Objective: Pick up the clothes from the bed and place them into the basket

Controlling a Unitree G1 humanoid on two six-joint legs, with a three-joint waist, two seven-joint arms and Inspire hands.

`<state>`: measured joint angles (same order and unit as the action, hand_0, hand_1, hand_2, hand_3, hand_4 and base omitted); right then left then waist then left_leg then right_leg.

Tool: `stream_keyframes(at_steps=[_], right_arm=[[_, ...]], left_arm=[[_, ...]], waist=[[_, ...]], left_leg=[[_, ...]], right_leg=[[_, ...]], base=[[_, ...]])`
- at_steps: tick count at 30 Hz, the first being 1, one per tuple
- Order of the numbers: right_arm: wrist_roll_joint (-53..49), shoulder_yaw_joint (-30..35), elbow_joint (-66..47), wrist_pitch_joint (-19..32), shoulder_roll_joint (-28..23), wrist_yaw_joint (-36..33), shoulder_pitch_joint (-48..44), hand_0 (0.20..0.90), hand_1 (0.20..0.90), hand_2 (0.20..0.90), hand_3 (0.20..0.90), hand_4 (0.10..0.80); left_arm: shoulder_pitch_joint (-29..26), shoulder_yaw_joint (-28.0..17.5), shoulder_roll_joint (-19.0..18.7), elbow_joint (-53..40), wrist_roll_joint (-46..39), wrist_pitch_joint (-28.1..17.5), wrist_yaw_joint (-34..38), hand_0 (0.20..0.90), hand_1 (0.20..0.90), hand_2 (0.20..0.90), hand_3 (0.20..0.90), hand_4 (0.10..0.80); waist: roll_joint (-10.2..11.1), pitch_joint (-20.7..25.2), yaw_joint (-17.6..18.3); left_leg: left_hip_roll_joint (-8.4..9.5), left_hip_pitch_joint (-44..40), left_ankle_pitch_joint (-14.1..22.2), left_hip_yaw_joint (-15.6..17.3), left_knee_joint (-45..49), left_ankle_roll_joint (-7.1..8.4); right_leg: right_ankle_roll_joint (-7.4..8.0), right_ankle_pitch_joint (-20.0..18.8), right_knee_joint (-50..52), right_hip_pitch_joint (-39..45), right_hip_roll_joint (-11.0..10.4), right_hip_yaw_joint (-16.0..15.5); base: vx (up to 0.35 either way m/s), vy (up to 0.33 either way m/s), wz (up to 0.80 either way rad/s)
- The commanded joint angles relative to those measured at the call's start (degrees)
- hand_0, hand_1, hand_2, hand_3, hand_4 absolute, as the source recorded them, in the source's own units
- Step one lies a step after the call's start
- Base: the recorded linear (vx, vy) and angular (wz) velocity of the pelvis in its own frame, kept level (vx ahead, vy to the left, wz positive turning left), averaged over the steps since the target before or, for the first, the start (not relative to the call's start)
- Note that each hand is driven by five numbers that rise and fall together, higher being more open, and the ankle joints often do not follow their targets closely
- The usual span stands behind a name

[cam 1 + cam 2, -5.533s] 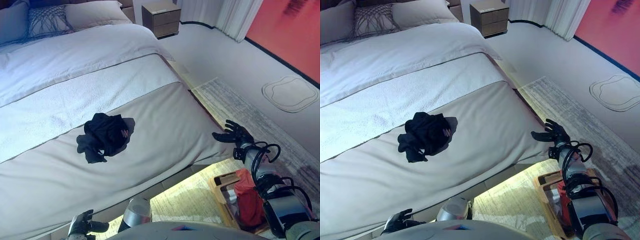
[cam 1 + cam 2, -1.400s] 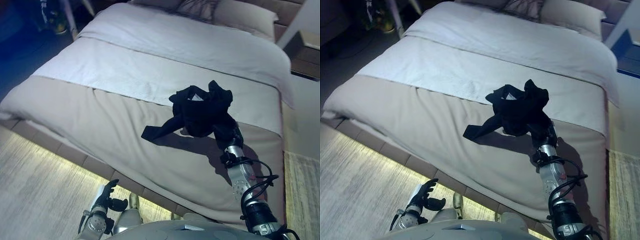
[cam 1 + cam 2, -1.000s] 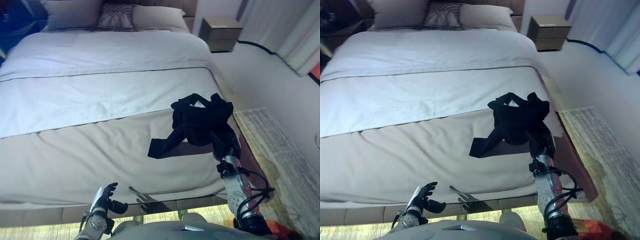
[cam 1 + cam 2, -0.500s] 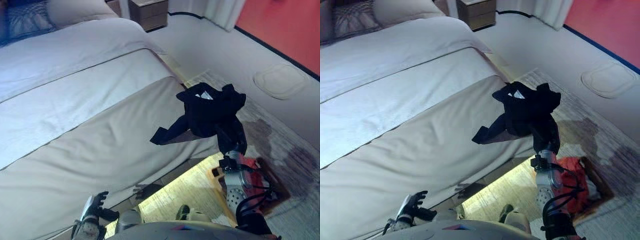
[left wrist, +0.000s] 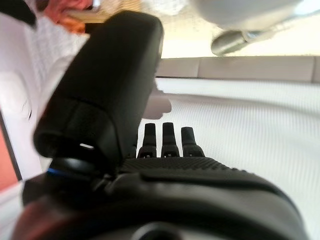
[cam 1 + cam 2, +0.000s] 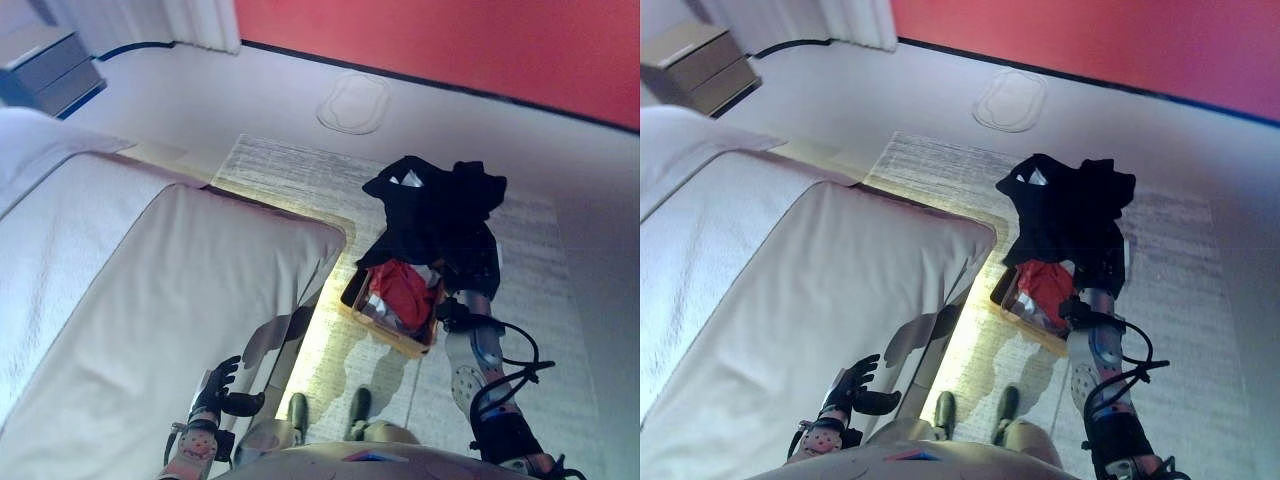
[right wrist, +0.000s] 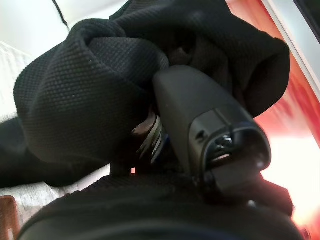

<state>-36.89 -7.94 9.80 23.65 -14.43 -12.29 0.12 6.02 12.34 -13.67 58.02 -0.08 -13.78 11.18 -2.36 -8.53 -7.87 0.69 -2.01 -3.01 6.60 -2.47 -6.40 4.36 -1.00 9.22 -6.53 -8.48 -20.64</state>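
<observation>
My right hand (image 6: 478,272) is shut on a black garment (image 6: 436,212) and holds it in the air over a wooden basket (image 6: 392,335) on the rug. The basket holds a red garment (image 6: 402,288). In the right wrist view the thumb (image 7: 200,115) presses into the bunched black garment (image 7: 90,95). My left hand (image 6: 218,392) hangs low beside the bed's foot corner, fingers straight, holding nothing; its fingers (image 5: 164,137) point at the bed cover in the left wrist view. The bed (image 6: 130,290) fills the left.
A pale striped rug (image 6: 300,175) lies under the basket, right of the bed. A nightstand (image 6: 45,60) stands at the far left. A red wall (image 6: 450,40) with a dark skirting runs along the back. A flat pale mat (image 6: 352,102) lies near it.
The camera has swung right, away from the bed. My right hand has carried the black garment off the bed's edge to above the basket. The left hand stays low.
</observation>
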Motion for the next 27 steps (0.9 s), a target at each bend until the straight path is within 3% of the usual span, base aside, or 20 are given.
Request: stream_keyframes(at_steps=[1, 3, 5, 11, 17, 27], right_arm=[[4.3, 0.2, -6.7, 2.2, 0.0, -1.4, -7.8, 0.3, 0.3, 0.3, 0.2, 0.1], [3.8, -0.1, -4.0, 1.2, -0.4, -2.6, -8.1, 0.3, 0.3, 0.3, 0.2, 0.1], [3.5, -0.4, -1.6, 0.6, -0.5, -3.6, -9.3, 0.3, 0.3, 0.3, 0.2, 0.1], [0.9, 0.6, 3.8, -2.3, -1.7, -4.8, -11.0, 0.3, 0.3, 0.3, 0.2, 0.1], [1.1, 1.4, 8.6, -5.5, -2.4, -5.2, -11.1, 0.3, 0.3, 0.3, 0.2, 0.1], [0.6, 2.9, 17.3, -7.6, -5.3, -7.1, -13.3, 0.3, 0.3, 0.3, 0.2, 0.1]], left_arm=[[0.1, -3.2, -5.0, 1.8, -0.8, -1.6, 0.7, 0.9, 0.9, 0.9, 0.9, 0.8], [-0.2, -3.2, -5.5, 2.6, -1.2, -1.6, 0.5, 0.9, 0.9, 0.9, 0.9, 0.8], [-1.1, -2.5, -5.4, 2.8, -1.9, -1.7, 1.1, 0.9, 0.9, 0.9, 0.9, 0.8], [-1.7, -3.2, -3.5, 3.8, -0.6, -1.3, 2.5, 0.9, 0.9, 0.9, 0.9, 0.8], [-0.2, -3.4, -2.4, 3.5, 1.6, -0.7, 2.5, 0.9, 0.9, 0.9, 0.9, 0.8], [-0.2, -1.7, -2.8, 4.3, 2.8, -1.6, 1.4, 0.9, 0.9, 0.9, 0.9, 0.8]], waist=[[1.4, 2.9, -2.8], [1.4, 3.5, -3.4], [2.3, 3.8, -3.9], [4.2, 4.1, -4.2], [4.4, 4.9, -5.6], [2.8, 4.7, -7.5]], left_leg=[[0.77, -0.2, 4.2, -5.9, -0.4, 5.41], [0.3, 0.5, 3.1, -5.1, -1.4, 5.47], [-0.67, 1.9, 2.2, -3.9, -1.6, 6.41], [-2.47, 3.6, 0.6, -2.7, -1.9, 8.23], [-2.9, 3.2, 0.1, -3.9, -1.9, 9.3], [-2.53, 3.8, -0.7, -5.8, -1.6, 10.12]], right_leg=[[4.7, -4.2, 3.5, 5.4, -6.9, 0.6], [4.34, -2.7, 3.8, 6.5, -7.1, -0.2], [3.58, 0.9, -2.2, 8.6, -4.5, -1.2], [2.84, 1.0, -10.4, 11.6, -0.7, -1.1], [2.19, 0.6, -12.9, 14.1, 0.1, -2.6], [1.9, 0.7, -13.3, 15.5, -0.1, -4.9]], base=[[-0.1, -0.056, -1.06], [-0.099, -0.117, -0.42], [-0.115, -0.164, -0.2], [-0.038, -0.123, -0.29], [0.024, -0.05, -0.02], [0.026, -0.002, 0.13]])
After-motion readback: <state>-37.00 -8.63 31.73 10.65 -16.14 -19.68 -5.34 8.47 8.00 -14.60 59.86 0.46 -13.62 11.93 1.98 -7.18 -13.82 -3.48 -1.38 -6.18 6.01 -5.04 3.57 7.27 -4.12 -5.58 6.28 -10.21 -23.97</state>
